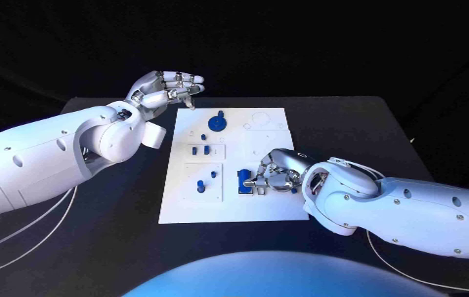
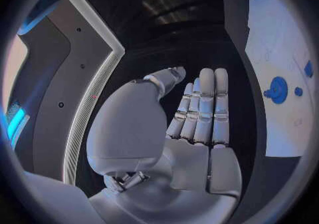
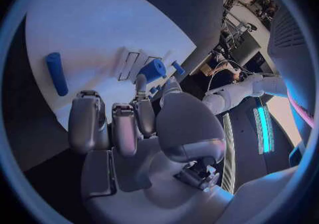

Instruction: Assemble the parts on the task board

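Observation:
The white task board (image 1: 234, 205) lies mid-table with several small blue parts on it. A round blue part (image 1: 217, 122) (image 2: 277, 89) sits near its far edge, and small pegs (image 1: 200, 186) stand on its left half. My right hand (image 1: 272, 172) (image 3: 143, 123) is low over the board's right side, fingers curled. Two fingertips (image 3: 141, 83) close round a short blue cylinder (image 3: 154, 68) (image 1: 245, 182). A longer blue cylinder (image 3: 56, 73) lies loose on the board. My left hand (image 1: 166, 90) (image 2: 199, 112) hovers beyond the board's far left corner, fingers straight, holding nothing.
The black table (image 1: 108, 236) surrounds the board. White cables (image 1: 39, 232) trail off the near left side, and another cable (image 1: 391, 256) runs under my right arm. The board's far right part (image 1: 263, 124) bears only faint outlines.

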You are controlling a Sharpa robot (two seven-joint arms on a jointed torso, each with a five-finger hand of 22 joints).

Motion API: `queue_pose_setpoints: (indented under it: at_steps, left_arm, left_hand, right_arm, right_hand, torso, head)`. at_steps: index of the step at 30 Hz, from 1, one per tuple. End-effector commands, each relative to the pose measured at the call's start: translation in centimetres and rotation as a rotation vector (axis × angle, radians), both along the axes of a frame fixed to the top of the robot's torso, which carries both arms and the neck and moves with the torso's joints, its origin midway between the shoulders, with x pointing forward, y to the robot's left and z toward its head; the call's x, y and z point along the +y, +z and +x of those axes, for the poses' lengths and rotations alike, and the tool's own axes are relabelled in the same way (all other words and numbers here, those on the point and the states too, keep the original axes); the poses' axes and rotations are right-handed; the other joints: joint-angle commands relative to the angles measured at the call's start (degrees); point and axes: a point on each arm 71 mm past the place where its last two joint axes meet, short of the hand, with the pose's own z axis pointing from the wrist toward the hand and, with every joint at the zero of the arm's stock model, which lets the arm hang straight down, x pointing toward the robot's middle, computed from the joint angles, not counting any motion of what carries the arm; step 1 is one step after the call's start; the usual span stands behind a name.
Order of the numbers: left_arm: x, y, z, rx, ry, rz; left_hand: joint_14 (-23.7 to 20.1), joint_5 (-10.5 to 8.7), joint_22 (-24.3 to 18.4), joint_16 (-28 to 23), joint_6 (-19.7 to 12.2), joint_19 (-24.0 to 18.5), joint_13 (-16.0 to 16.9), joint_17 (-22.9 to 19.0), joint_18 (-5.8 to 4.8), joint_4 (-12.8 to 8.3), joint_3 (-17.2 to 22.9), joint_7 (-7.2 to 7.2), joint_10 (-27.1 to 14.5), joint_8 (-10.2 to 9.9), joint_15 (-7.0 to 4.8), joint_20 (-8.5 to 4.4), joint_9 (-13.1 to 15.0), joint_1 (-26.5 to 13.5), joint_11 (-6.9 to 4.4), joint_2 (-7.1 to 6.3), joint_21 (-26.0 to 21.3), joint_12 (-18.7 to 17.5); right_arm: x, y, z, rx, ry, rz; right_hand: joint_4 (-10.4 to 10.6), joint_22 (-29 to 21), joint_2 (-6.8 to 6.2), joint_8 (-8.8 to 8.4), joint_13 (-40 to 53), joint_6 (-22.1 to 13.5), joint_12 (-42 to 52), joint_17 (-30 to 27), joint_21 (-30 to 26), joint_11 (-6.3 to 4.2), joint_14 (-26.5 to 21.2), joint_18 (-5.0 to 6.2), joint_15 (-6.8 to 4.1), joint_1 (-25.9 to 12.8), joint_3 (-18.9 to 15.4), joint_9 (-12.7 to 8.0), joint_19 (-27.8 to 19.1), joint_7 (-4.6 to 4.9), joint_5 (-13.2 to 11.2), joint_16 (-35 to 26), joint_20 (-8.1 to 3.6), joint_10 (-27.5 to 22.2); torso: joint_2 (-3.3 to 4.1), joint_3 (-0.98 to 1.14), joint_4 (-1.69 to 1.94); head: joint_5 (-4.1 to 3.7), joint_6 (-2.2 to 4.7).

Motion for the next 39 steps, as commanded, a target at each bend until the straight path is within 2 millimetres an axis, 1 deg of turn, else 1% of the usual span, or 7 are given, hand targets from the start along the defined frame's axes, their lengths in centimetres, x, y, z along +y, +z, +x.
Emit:
queue_pose_setpoints:
  at_steps: [1, 12, 21, 22, 25, 26, 39]
  left_arm:
    - [-0.1, 0.1, 0.0, -0.002, -0.005, -0.01]
    - [-0.2, 0.1, 0.0, -0.001, -0.008, -0.011]
    - [-0.3, 0.1, 0.0, 0.0, -0.009, -0.011]
    - [-0.3, 0.1, 0.0, 0.0, -0.009, -0.01]
    - [-0.2, 0.1, 0.0, 0.001, -0.009, -0.01]
    - [-0.2, 0.1, 0.0, 0.002, -0.008, -0.01]
    - [-0.2, 0.1, 0.0, 0.002, -0.006, -0.01]
  left_hand:
    - [-0.32, 0.28, -0.06, 0.18, -0.6, -0.26, 0.09, 0.04, 0.35, -0.27, 0.06, 1.01, -0.72, 0.46, 0.14, 0.13, -0.09, -0.14, 0.05, 0.49, -0.33, 0.57]
    - [-0.32, 0.28, -0.06, 0.18, -0.6, -0.26, 0.09, 0.04, 0.35, -0.27, 0.06, 1.01, -0.72, 0.46, 0.14, 0.13, -0.09, -0.14, 0.05, 0.49, -0.33, 0.57]
    - [-0.32, 0.28, -0.06, 0.19, -0.63, -0.25, 0.09, 0.05, 0.35, -0.27, 0.07, 1.03, -0.78, 0.49, 0.14, 0.13, -0.09, -0.17, 0.06, 0.5, -0.34, 0.64]
    - [-0.32, 0.28, -0.06, 0.19, -0.63, -0.25, 0.09, 0.05, 0.35, -0.27, 0.07, 1.03, -0.78, 0.49, 0.14, 0.13, -0.09, -0.17, 0.06, 0.5, -0.34, 0.64]
    - [-0.32, 0.28, -0.06, 0.19, -0.64, -0.25, 0.1, 0.05, 0.35, -0.24, 0.08, 1.03, -0.81, 0.51, 0.15, 0.14, -0.09, -0.2, 0.07, 0.55, -0.34, 0.68]
    - [-0.32, 0.28, -0.06, 0.19, -0.64, -0.25, 0.1, 0.05, 0.35, -0.24, 0.08, 1.03, -0.81, 0.51, 0.15, 0.14, -0.09, -0.2, 0.07, 0.55, -0.34, 0.68]
    - [-0.32, 0.28, -0.06, 0.19, -0.64, -0.25, 0.1, 0.05, 0.35, -0.24, 0.08, 1.03, -0.81, 0.51, 0.15, 0.14, -0.09, -0.2, 0.07, 0.55, -0.34, 0.68]
  right_arm:
    - [0.1, 0.3, -0.2, -0.021, 0.03, 0.017]
    - [0.3, -0.2, 0.2, -0.003, 0.034, -0.003]
    - [0.5, -1.0, 1.0, 0.007, 0.031, -0.026]
    - [0.5, -1.0, 1.0, 0.007, 0.032, -0.029]
    - [0.6, -1.1, 1.1, 0.006, 0.034, -0.033]
    - [0.6, -1.1, 1.1, 0.006, 0.035, -0.034]
    - [0.4, -0.9, 1.0, -0.022, 0.032, -0.033]
  right_hand:
    - [-0.06, 9.92, 0.24, -0.26, 2.5, 0.3, 0.39, 6.54, 0.26, -0.05, 4.59, -0.53, -0.42, 1.54, -0.54, 0.1, 0.3, -0.07, 0.52, 0.03, -0.18, 0.53]
    - [-0.05, 10.13, 0.93, -0.51, 2.91, 0.49, 0.65, 6.92, 0.58, -0.15, 4.66, -0.6, -0.5, 4.26, -0.78, 0.11, 0.46, -0.17, 0.72, 0.14, -0.26, 0.79]
    - [-0.1, 10.22, 2.03, -0.68, 3.26, 0.64, 0.94, 7.09, 0.64, -0.23, 4.69, -0.62, -0.57, 5.55, -0.66, 0.09, 0.51, -0.26, 0.89, 0.2, -0.32, 1.01]
    - [-0.31, 10.21, 2.18, -0.8, 3.28, 0.63, 0.9, 7.04, 0.51, -0.26, 4.67, -0.6, -0.6, 6.57, -0.55, 0.07, 0.48, -0.28, 0.68, 0.18, -0.35, 1.01]
    - [-0.83, 10.3, 3.28, -1.29, 3.39, 0.59, 0.8, 7.05, 0.4, -0.34, 4.66, -0.6, -0.68, 10.79, 0.88, -0.07, 0.47, -0.35, -5.04, 0.16, -0.47, 0.98]
    - [-0.95, 10.33, 3.32, -1.35, 3.42, 0.58, 0.79, 7.09, 0.43, -0.36, 4.67, -0.61, -0.7, 11.41, 1.12, -0.08, 0.48, -0.38, -5.52, 0.17, -0.47, 0.99]
    - [-1.5, 10.43, 2.47, -1.61, 3.65, 0.7, 0.9, 7.26, 0.44, -0.43, 4.7, -0.62, -0.74, 13.83, 1.55, -0.13, 0.52, -0.46, -6.39, 0.21, -0.49, 1.08]
  torso:
    - [0.01, 0.04, -0.13]
    - [0.03, -0.02, 0.15]
    - [0.1, -0.07, 0.08]
    - [0.1, -0.08, 0.07]
    - [0.06, -0.06, 0.07]
    - [0.06, -0.05, 0.05]
    - [0.01, 0.03, 0.0]
  head:
    - [0.0, 0.0]
    - [-0.26, 0.0]
    - [-0.15, 0.0]
    - [-0.18, 0.0]
    - [-0.17, 0.0]
    - [-0.18, 0.0]
    - [-0.16, 0.0]
